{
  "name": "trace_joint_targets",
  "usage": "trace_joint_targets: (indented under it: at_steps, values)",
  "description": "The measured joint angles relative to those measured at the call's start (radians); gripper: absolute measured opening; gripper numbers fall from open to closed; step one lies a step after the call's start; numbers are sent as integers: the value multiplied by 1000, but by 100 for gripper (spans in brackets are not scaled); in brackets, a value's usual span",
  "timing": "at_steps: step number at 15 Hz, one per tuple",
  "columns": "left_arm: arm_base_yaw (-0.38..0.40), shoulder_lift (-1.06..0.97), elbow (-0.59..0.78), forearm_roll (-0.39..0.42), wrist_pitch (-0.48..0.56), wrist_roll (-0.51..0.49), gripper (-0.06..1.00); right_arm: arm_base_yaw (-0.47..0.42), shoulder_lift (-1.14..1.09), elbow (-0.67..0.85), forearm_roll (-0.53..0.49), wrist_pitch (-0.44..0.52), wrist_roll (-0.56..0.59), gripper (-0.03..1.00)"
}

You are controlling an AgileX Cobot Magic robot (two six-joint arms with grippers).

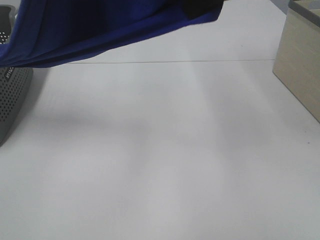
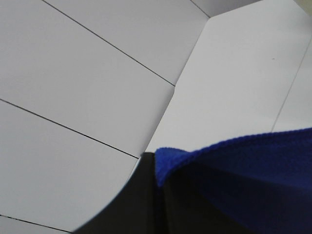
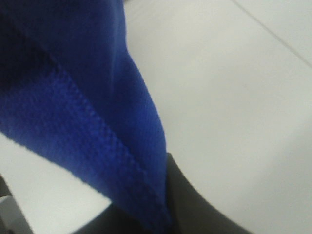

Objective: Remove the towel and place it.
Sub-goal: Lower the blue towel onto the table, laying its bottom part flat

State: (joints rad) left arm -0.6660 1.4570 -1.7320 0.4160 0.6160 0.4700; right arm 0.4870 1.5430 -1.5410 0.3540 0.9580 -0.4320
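The deep blue towel (image 1: 95,30) hangs in the air across the top left of the exterior high view, stretched above the white table (image 1: 160,150). A dark gripper part (image 1: 202,7) holds its right end at the top edge. In the left wrist view my left gripper (image 2: 158,175) is shut on a towel edge (image 2: 243,170) beside a black finger (image 2: 136,200). In the right wrist view my right gripper (image 3: 165,214) is shut on a towel corner (image 3: 73,97) beside a black finger (image 3: 200,204). My left gripper is hidden in the exterior high view.
A grey perforated basket (image 1: 12,95) stands at the left edge, under the towel's low end. A beige box (image 1: 300,65) stands at the right edge. A thin seam (image 1: 170,62) crosses the table at the back.
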Motion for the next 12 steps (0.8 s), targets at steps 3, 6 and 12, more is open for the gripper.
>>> trace_joint_targets:
  at_steps: [3,6,12]
  values:
    - [41,0,0,0,-111,-70,0,0,0,-181,-159,14,91,2]
    - [75,5,0,0,-315,-179,0,0,27,-387,-287,9,112,2]
    - [94,84,0,48,-594,-283,0,0,106,-629,-464,-81,120,2]
